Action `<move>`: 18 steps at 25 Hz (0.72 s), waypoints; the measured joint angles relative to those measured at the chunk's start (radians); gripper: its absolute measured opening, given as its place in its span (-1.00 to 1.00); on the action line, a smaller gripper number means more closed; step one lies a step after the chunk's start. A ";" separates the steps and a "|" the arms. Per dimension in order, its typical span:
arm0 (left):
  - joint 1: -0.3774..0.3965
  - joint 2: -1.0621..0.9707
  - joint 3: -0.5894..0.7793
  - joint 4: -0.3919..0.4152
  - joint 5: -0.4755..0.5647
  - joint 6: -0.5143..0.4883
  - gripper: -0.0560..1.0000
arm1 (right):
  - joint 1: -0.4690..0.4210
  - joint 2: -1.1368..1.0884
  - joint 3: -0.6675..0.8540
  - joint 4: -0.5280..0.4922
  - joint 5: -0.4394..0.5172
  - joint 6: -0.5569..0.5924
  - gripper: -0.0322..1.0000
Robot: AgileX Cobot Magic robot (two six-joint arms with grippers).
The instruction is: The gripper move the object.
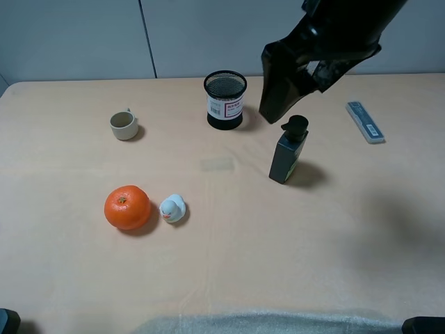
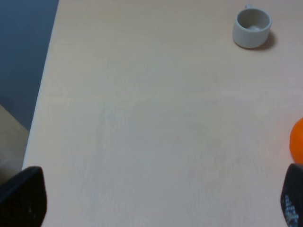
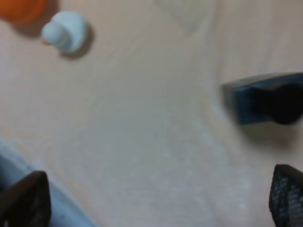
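The object, a tiny light-blue duck toy (image 1: 172,208) with an orange-red beak, sits on the table just right of an orange (image 1: 127,207). High at the back right, my right gripper (image 1: 277,90) hangs on its black arm, far from the duck and close to the black bottle (image 1: 288,149). In the right wrist view this gripper (image 3: 156,198) is open and empty, with the duck (image 3: 64,30) and orange (image 3: 21,9) far ahead. The left gripper (image 2: 156,198) is open over bare table, with the orange (image 2: 297,146) at the view's edge.
A beige cup (image 1: 124,125) stands at the back left, also seen by the left wrist (image 2: 252,28). A black mesh pen holder (image 1: 225,99) is at the back centre. A grey-blue flat case (image 1: 365,122) lies at the far right. The bottle (image 3: 265,101) lies near the right gripper.
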 joint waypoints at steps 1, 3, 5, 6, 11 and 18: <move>0.000 0.000 0.000 0.000 0.000 0.000 0.98 | -0.007 -0.019 0.000 -0.015 0.000 0.000 0.40; 0.000 0.000 0.000 0.000 0.000 0.000 0.98 | -0.012 -0.058 0.000 -0.043 0.001 0.000 0.40; 0.000 0.000 0.000 0.000 0.000 0.000 0.98 | -0.017 -0.095 0.000 -0.076 0.001 0.000 0.40; 0.000 0.000 0.000 0.000 0.000 0.000 0.98 | -0.017 -0.116 0.000 -0.096 0.002 0.000 0.40; 0.000 0.000 0.000 0.000 0.000 0.000 0.98 | -0.018 -0.204 0.000 -0.156 0.003 0.000 0.40; 0.000 0.000 0.000 0.000 0.000 0.000 0.98 | -0.018 -0.317 0.015 -0.174 0.003 0.001 0.40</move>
